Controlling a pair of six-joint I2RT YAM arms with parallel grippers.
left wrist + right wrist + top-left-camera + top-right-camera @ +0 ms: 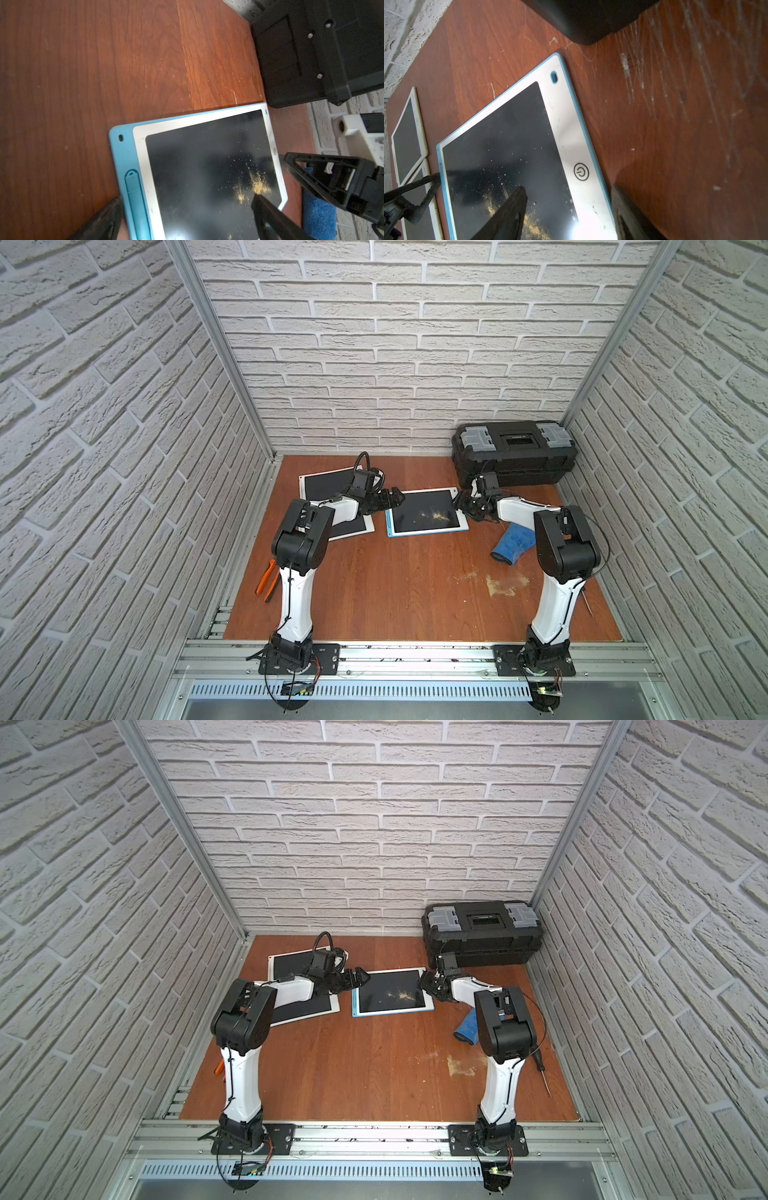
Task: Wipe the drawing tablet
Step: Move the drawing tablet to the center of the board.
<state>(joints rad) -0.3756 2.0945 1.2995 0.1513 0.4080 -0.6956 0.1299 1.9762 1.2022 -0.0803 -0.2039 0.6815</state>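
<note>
Drawing tablet (426, 512) (blue rim, white bezel, dark screen) lay flat on the wooden table (395, 593), about centre of frame in both top views. Yellowish powder (432, 515) sat on the right half of the screen.

Left gripper (395, 498) was at the tablet's upper-left corner, jaws wide and nothing in them. In the left wrist view one finger (270, 216) was over the screen and the other was off the blue edge, over the wood.

Right gripper (461, 502) was at the tablet's upper-right corner, jaws moderately apart and gripping nothing. In the right wrist view one finger (510, 212) was over the dusty screen and the other was past the edge, near the power symbol (581, 171). Couldn't tell if any finger touched the screen.

Blue cloth (513, 545) lay right of and below the tablet, partly behind the right arm, apart from both grippers.

Black toolbox (515, 452) was upper right, at the back wall. Two white tablets (328, 485) were left of centre, under the left arm. Orange pliers (266, 576) were lower left. A pale smear (503, 585) was on the wood, lower right.
</note>
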